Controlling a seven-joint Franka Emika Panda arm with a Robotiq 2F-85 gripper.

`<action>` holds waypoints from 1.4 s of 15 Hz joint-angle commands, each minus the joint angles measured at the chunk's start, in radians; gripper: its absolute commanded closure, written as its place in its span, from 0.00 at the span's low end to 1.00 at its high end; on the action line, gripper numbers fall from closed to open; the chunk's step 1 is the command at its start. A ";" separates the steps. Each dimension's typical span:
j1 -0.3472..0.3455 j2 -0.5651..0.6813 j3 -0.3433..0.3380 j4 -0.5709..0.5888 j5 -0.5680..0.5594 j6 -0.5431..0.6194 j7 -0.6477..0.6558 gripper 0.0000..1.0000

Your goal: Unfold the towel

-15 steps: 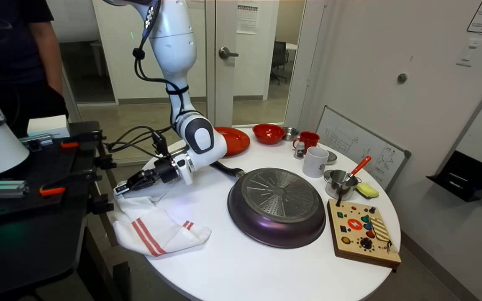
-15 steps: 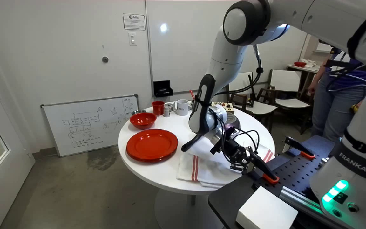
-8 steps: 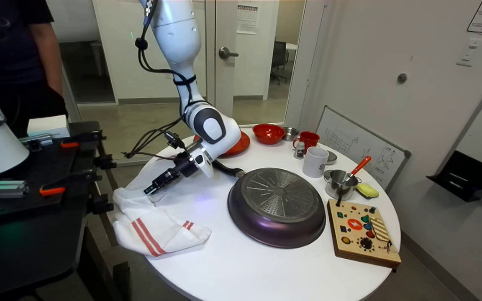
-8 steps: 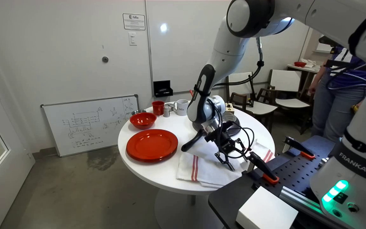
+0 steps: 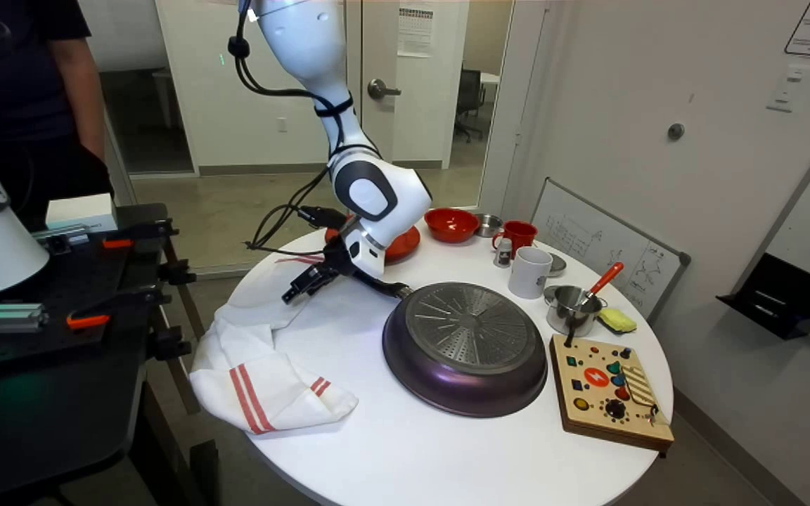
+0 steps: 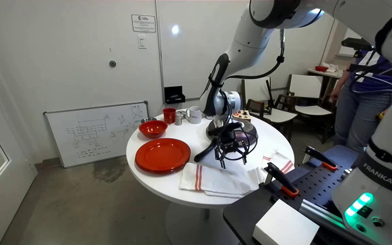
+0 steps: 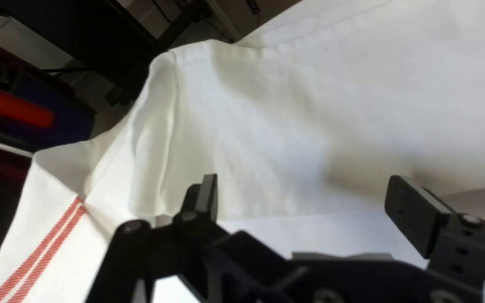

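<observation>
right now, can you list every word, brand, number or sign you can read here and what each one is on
"FRANKA EMI", then cut off by the picture's edge: robot's base
"Mila": white mug
"Mila": wall sign
Lightning-bolt symbol, no word: wooden button box
Too small or blurred: the wall sign's other lines, the handwriting on the leaning whiteboard, the print on the posted sheet.

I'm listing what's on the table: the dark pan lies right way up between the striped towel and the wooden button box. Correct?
Not quite: the dark pan lies upside down, as an exterior view shows. It is between the striped towel and the wooden button box.
</observation>
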 commanded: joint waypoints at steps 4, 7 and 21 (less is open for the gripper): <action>0.032 -0.057 -0.020 -0.013 0.014 0.061 0.029 0.00; 0.076 -0.039 -0.101 -0.021 -0.043 0.041 0.192 0.00; 0.050 -0.061 -0.256 -0.053 -0.095 -0.185 0.804 0.00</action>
